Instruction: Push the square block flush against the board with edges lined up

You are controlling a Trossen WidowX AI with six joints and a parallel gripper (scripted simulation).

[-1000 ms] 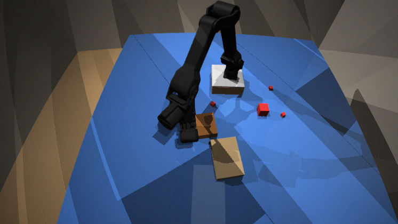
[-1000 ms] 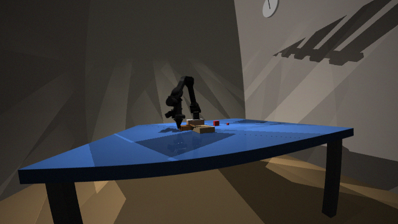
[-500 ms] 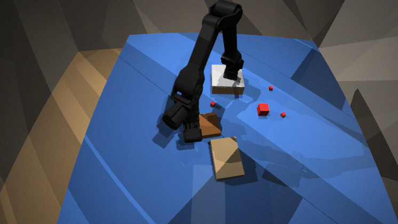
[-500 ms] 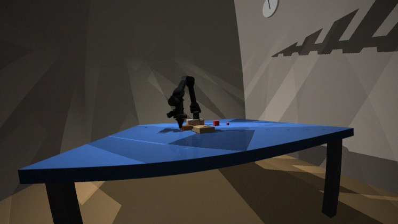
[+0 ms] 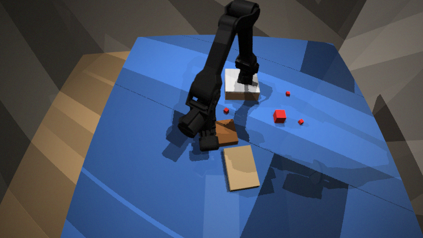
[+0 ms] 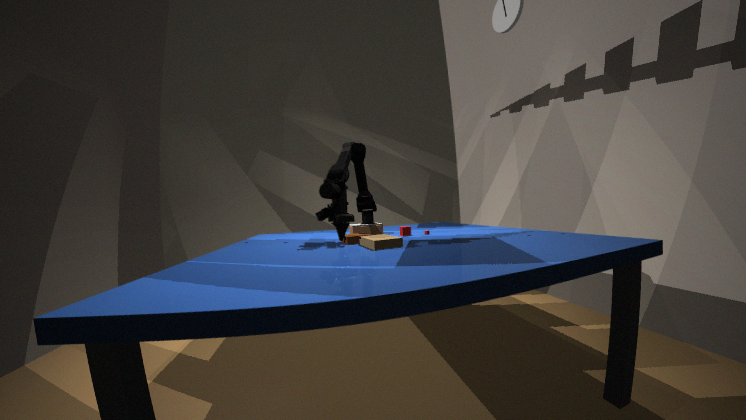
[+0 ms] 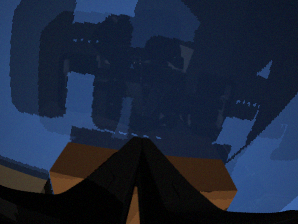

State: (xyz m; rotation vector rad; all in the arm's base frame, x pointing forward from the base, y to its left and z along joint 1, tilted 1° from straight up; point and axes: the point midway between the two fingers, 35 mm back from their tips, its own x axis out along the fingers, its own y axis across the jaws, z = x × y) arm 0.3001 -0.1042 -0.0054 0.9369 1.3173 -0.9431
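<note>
Gripper (image 5: 208,146) (image 6: 341,238) (image 7: 140,145), closed on nothing, down at left side of orange-brown square block (image 5: 227,136) (image 6: 350,239) (image 7: 200,171), likely to shove it sideways into line with pale tan rectangular board (image 5: 242,170) (image 6: 380,241), block just off board's far end.

Claw (image 5: 213,144) (image 6: 341,240) (image 7: 140,145) shut, pointing down.

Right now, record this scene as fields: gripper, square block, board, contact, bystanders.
gripper: black parallel-jaw gripper, shut, beside the block
square block: orange-brown, flat
board: tan, rectangular, flat
contact: block and board apart, narrow gap
bystanders: one larger red cube, three tiny red cubes
</note>
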